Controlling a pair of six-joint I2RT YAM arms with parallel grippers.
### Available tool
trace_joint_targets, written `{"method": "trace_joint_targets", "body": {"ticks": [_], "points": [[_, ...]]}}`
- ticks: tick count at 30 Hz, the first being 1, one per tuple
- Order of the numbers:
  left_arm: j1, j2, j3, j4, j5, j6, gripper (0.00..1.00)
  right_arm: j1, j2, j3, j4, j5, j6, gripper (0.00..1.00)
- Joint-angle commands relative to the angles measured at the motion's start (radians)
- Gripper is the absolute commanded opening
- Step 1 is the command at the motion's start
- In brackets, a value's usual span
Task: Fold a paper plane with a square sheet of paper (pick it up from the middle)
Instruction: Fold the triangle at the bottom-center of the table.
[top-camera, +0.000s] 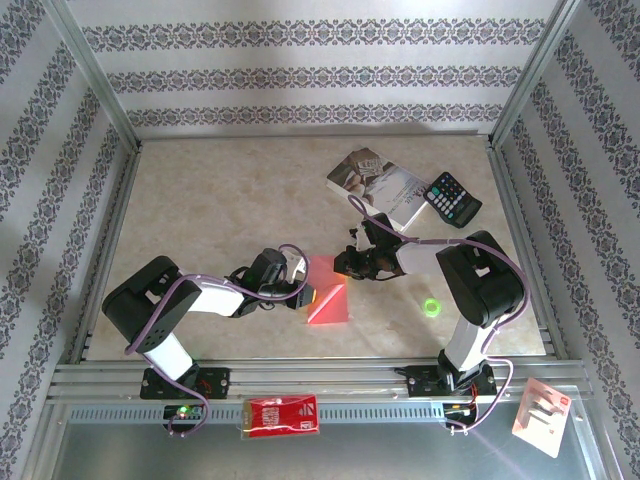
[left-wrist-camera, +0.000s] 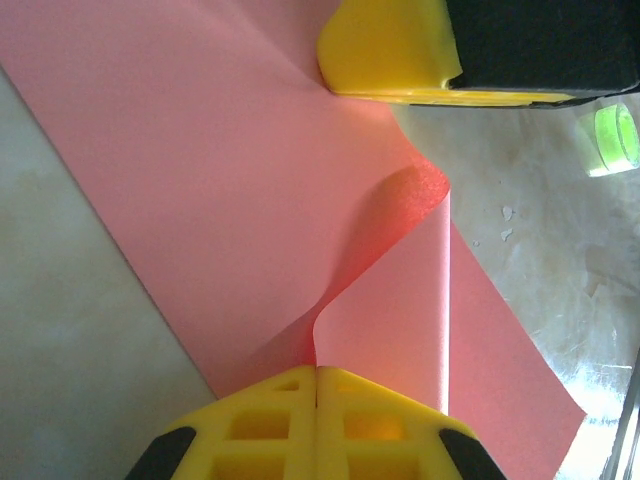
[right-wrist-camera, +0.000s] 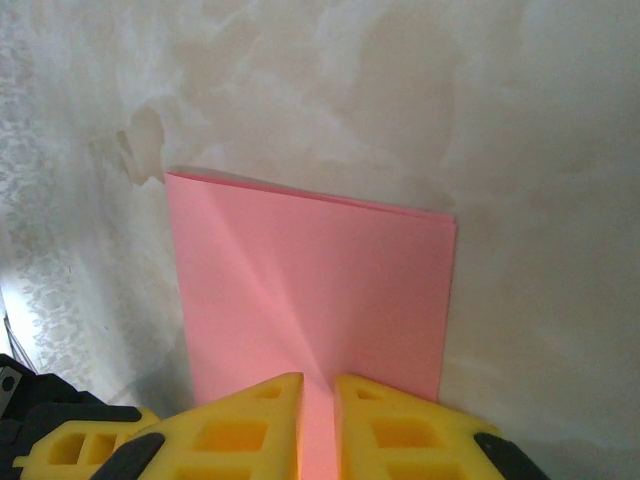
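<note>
The square sheet of paper (top-camera: 330, 303) is pink-red and lies partly folded on the table between my two grippers. In the left wrist view the paper (left-wrist-camera: 200, 200) buckles up into a curved ridge. My left gripper (left-wrist-camera: 317, 372) is shut on the near end of that ridge. In the top view the left gripper (top-camera: 303, 293) is at the sheet's left side. My right gripper (top-camera: 346, 265) is at the sheet's far corner. Its fingers (left-wrist-camera: 385, 50) rest on the flat paper. Seen from the right wrist, the right gripper (right-wrist-camera: 318, 400) stands open by a narrow gap over the folded paper (right-wrist-camera: 320, 280).
A paperback book (top-camera: 375, 185) and a black calculator (top-camera: 452, 198) lie at the back right. A small green ring (top-camera: 432, 307) sits right of the paper, near the right arm. A red packet (top-camera: 283, 415) and a white card (top-camera: 542, 415) lie on the front rail.
</note>
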Motion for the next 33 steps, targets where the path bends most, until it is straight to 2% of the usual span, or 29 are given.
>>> {"method": "trace_joint_targets", "body": {"ticks": [1,33], "points": [[0.011,0.022,0.02,-0.035,-0.009,0.022,0.03,0.018,0.076,-0.001,0.023,0.023,-0.009,0.18],[0.011,0.031,0.034,-0.155,-0.045,0.057,0.0,0.017,0.068,0.01,0.018,0.015,-0.013,0.19]]}}
